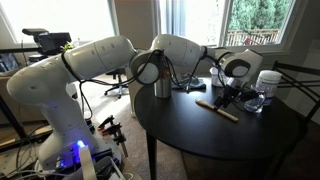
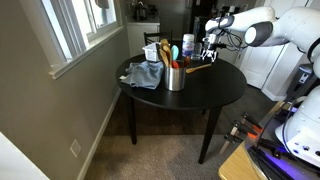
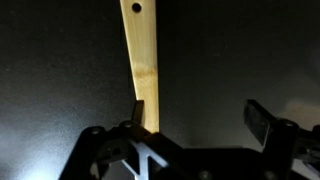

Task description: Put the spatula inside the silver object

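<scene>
Finds, in the wrist view, the gripper (image 3: 200, 118) low over the dark tabletop (image 3: 60, 70), with the fingers (image 3: 138, 112) spread wide and holding nothing. Notes the spatula (image 3: 140, 60) lying flat on that tabletop, running lengthwise away from the camera, its far end pierced by a small round hole. Places one fingertip over the near part of the spatula and the opposite finger well off to the side, so the wood is not straddled between the two. Cannot tell whether that fingertip touches the wood. Confirms in an exterior view the gripper (image 1: 226, 92) pointing down just above the spatula (image 1: 218, 109), the latter lying slantwise on the round tabletop (image 1: 180, 125) and outside the silver object (image 1: 162, 88). Locates that silver object upright toward the arm's side of the tabletop, well apart from the spatula, and a clear white-lidded jar (image 1: 268, 84) beyond the gripper near the opposite edge. Shows in an exterior view the silver object (image 2: 176, 78) standing near the middle of the tabletop (image 2: 215, 95), a crumpled blue-grey cloth (image 2: 145, 75) just beside it, and the gripper (image 2: 210, 52) farther back toward the rim. Registers a bright window (image 1: 255, 25) (image 2: 85, 25) behind the scene in one exterior view and at the left side in the other.
</scene>
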You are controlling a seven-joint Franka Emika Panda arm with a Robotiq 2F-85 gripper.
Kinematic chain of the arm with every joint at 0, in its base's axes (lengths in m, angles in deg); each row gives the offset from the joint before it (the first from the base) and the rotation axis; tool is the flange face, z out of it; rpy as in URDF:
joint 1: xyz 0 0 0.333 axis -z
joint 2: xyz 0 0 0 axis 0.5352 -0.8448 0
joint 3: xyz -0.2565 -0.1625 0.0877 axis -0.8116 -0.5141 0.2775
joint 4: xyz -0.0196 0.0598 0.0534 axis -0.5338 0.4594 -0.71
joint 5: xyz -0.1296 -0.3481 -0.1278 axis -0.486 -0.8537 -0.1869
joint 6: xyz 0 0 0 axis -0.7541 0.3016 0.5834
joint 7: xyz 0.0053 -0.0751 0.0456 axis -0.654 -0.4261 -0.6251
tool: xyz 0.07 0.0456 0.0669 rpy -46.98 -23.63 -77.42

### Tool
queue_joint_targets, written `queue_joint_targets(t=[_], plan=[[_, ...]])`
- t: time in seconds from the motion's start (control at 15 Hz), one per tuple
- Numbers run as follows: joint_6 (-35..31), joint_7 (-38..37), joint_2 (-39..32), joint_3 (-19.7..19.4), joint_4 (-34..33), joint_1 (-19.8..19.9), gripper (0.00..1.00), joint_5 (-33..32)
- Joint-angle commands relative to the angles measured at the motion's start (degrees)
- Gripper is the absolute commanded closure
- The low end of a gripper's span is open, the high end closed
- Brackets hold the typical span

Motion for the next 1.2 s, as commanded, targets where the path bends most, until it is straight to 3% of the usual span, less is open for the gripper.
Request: queue_joint_targets(t=[0.0, 0.27, 0.33, 0.53, 0.6, 1.13], plan=[[0.5, 1.8, -3.2, -0.6, -4.0, 0.0, 0.00, -1.2], [-1.0, 2.6, -4.8, -1.4, -5.5, -0.2, 0.00, -1.5], [1.0, 2.3, -8.0, 0.0, -11.2, 0.5, 0.00, -3.3], [0.8, 2.5, -10.3, -0.1, -14.5, 0.1, 0.00, -5.5], [-2.6, 3.3, -7.5, -1.3, -8.6, -0.4, 0.00, -4.6], [-6.5, 4.9, -7.5, 0.0, -9.4, -0.4, 0.00, -3.2]])
